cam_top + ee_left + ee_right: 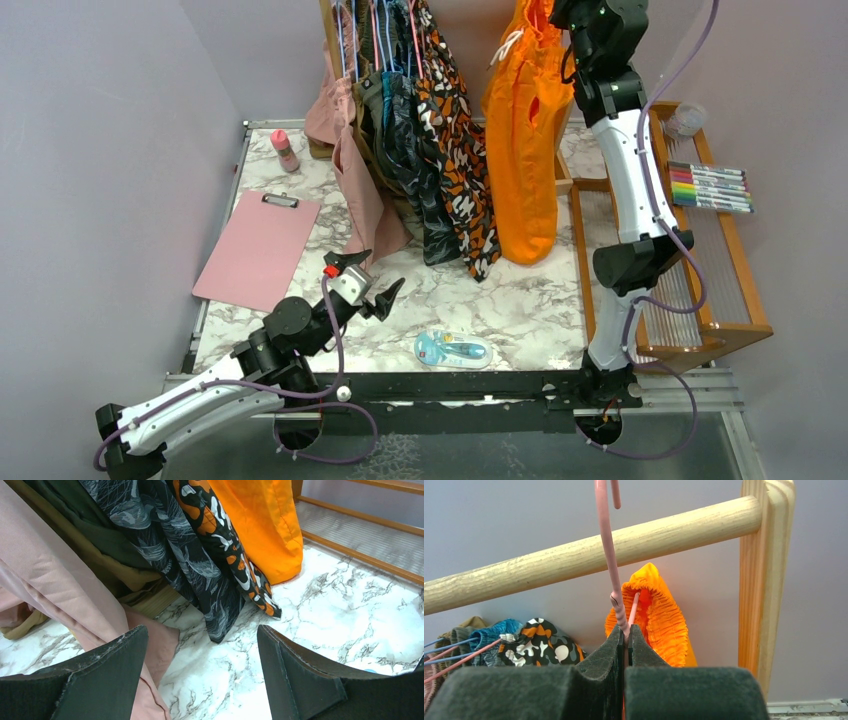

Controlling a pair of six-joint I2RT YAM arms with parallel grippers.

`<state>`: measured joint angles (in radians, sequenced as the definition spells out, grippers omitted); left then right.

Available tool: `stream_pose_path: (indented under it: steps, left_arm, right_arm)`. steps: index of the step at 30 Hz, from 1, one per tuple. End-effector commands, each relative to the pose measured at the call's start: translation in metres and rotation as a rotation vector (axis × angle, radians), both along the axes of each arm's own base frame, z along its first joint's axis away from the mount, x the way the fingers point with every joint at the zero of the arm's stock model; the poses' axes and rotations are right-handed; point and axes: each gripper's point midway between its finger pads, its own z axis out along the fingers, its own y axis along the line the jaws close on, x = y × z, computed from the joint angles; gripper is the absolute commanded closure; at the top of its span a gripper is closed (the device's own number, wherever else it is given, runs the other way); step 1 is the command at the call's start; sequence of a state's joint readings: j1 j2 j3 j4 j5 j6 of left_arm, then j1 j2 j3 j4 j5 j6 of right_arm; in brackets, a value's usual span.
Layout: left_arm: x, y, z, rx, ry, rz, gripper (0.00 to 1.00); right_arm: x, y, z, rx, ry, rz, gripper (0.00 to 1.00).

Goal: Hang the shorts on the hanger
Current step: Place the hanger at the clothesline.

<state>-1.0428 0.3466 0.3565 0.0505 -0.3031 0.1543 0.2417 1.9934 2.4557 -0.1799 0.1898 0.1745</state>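
The bright orange shorts (525,130) hang at the right end of the wooden rail, their hem reaching the marble table; they also show in the left wrist view (260,520). In the right wrist view their gathered waistband (659,615) sits on the pink hanger (610,555), whose hook rises in front of the wooden rail (574,560). My right gripper (626,630) is shut on the hanger's twisted neck; in the top view it (560,12) is high beside the shorts. My left gripper (368,285) is open and empty, well above the table in front of the hanging clothes (202,635).
Other garments hang left of the shorts: an orange-black-white patterned one (455,130), dark ones and a dusty pink one (365,190). A pink clipboard (258,250), a small bottle (285,150), a blue packet (452,349) and a wooden tray (745,270) with markers lie around.
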Motion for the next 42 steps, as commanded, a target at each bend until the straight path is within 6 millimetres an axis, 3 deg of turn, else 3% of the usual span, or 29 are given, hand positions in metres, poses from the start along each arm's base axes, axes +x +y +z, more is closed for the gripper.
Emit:
stream_pose_path:
  steps: [1,24,42]
  left_arm:
    - [0.000,-0.003,-0.003,0.002,-0.005,-0.012,0.18]
    - [0.000,-0.009,-0.009,0.022,0.004,-0.030,0.18]
    - [-0.002,-0.011,-0.007,0.020,0.002,-0.044,0.18]
  right_arm:
    - [-0.002,-0.005,0.029,0.052,-0.100,-0.007,0.99]
    - [0.024,0.008,-0.005,0.063,-0.036,0.028,0.99]
    - [0.023,0.011,-0.028,0.052,0.050,0.041,0.97]
